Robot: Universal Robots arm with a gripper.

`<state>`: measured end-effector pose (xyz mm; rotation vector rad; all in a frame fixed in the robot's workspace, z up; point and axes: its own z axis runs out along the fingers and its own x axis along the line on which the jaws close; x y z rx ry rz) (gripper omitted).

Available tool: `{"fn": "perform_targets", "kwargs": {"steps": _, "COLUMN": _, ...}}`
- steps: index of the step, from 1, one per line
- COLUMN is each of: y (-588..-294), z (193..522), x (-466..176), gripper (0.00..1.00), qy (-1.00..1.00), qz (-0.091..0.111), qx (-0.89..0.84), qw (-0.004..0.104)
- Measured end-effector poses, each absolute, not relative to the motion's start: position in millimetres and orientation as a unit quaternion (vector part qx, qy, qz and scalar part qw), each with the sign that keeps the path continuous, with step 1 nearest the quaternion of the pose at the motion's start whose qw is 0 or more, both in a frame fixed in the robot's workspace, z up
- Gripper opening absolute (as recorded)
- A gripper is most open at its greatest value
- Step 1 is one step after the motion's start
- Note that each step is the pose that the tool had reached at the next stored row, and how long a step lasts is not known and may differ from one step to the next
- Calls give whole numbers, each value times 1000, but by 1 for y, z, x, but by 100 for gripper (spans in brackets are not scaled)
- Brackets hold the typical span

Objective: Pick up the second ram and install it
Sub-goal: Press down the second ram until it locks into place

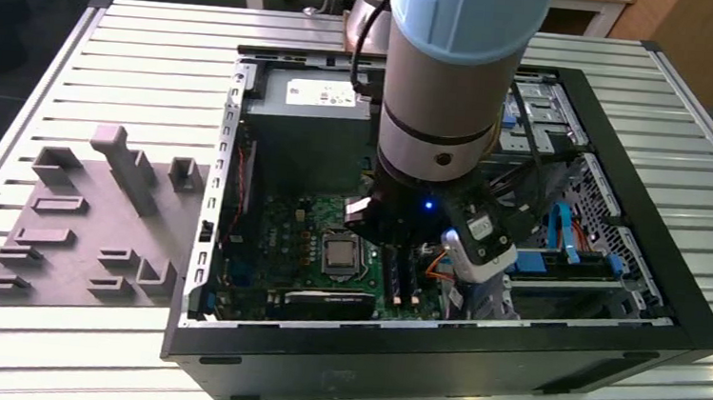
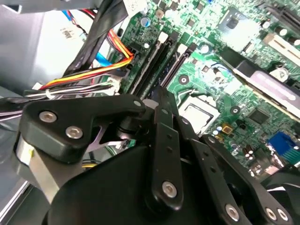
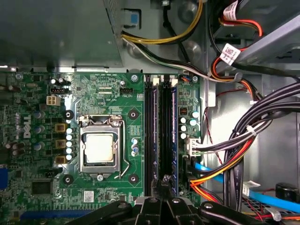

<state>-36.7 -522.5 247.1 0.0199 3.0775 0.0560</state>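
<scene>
Gripper (image 3: 165, 187) down inside the computer case (image 1: 653, 309), fingers drawn together over the black slots (image 3: 154, 136). Second ram (image 3: 174, 136) seated upright in a slot just beside the fingertips, beside the processor socket (image 3: 100, 147).

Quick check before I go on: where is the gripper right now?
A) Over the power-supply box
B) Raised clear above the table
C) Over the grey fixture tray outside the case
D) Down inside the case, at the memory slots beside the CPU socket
D: in the first wrist view the gripper sits at the end of the memory slots, beside the CPU socket on the motherboard.
</scene>
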Motion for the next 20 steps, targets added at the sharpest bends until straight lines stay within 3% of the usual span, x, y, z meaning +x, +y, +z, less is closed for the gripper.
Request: {"fn": "perform_targets", "kwargs": {"steps": 20, "y": -502, "z": 247, "x": -37, "gripper": 11, "qy": 999, "qz": 18, "qx": 6, "qw": 32}}
